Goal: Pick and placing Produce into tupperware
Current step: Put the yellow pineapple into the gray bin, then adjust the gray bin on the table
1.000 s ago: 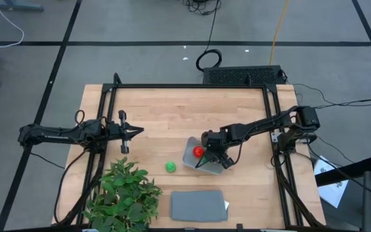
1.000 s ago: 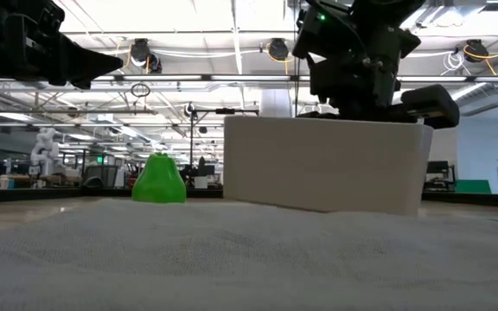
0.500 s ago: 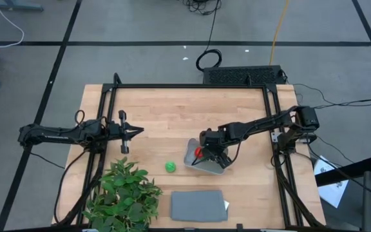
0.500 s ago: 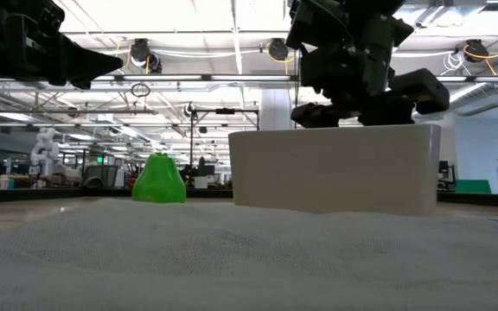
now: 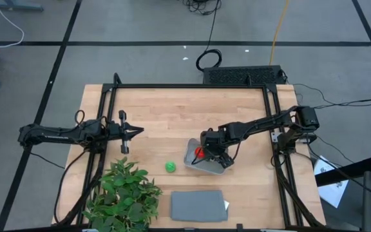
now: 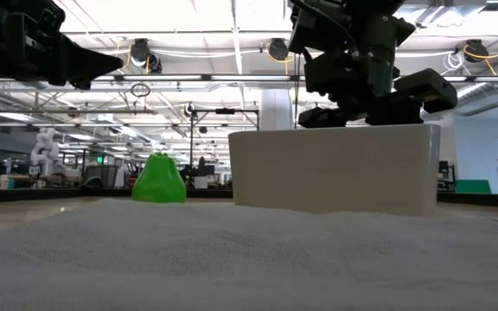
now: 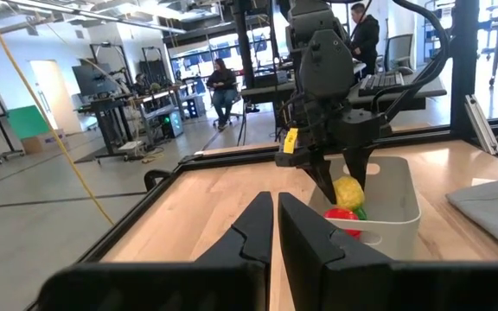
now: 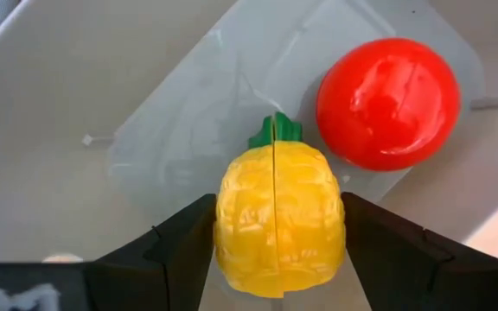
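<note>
The right claw (image 8: 275, 250), over the tupperware (image 5: 201, 159) just right of table centre, straddles the toy pineapple (image 8: 277, 216), part-open fingers at its bumpy sides beside the red ball (image 8: 387, 102); it looks light, rigid and slick, so a mid-body grip suits, while the left claw (image 5: 138, 131) waits closed at 9 o'clock.

Yellow piece (image 8: 277, 216) & red (image 8: 387, 102) in tupperware (image 5: 190, 154); green (image 5: 170, 167) beside, on table.
</note>
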`<act>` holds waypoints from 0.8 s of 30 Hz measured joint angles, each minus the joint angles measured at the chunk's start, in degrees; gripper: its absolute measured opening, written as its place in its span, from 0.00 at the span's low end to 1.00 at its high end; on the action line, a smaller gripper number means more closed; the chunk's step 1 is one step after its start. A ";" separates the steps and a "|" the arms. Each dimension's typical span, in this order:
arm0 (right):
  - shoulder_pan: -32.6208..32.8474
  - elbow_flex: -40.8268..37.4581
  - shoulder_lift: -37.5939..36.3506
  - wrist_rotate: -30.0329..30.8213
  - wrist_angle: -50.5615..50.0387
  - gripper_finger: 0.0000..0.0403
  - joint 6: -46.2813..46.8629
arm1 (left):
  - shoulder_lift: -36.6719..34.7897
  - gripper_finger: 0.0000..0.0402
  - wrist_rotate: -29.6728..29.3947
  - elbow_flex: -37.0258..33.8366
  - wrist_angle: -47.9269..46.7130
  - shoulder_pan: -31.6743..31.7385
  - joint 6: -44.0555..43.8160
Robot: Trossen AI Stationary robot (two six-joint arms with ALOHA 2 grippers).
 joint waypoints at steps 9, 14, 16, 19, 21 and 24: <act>-0.03 0.00 0.00 -0.13 -0.07 0.68 2.85 | 0.00 0.06 0.00 0.00 0.00 0.00 -0.22; 0.13 0.00 -0.02 0.24 -0.07 0.77 3.04 | 0.00 0.06 0.00 0.00 0.00 -0.01 -0.22; 0.15 0.28 -0.02 0.26 -0.38 0.78 3.41 | 0.00 0.06 0.00 0.00 0.00 -0.01 -0.31; 0.15 1.85 -0.03 0.26 -2.02 0.78 4.21 | 0.01 0.06 0.00 0.00 0.00 -0.02 -0.44; 0.15 3.27 -0.06 0.28 -3.30 0.77 4.27 | 0.01 0.06 -0.02 0.00 0.00 -0.02 -0.44; 0.15 5.09 -0.69 0.43 -4.17 0.77 4.28 | 0.01 0.06 -0.01 0.00 0.00 -0.02 -0.44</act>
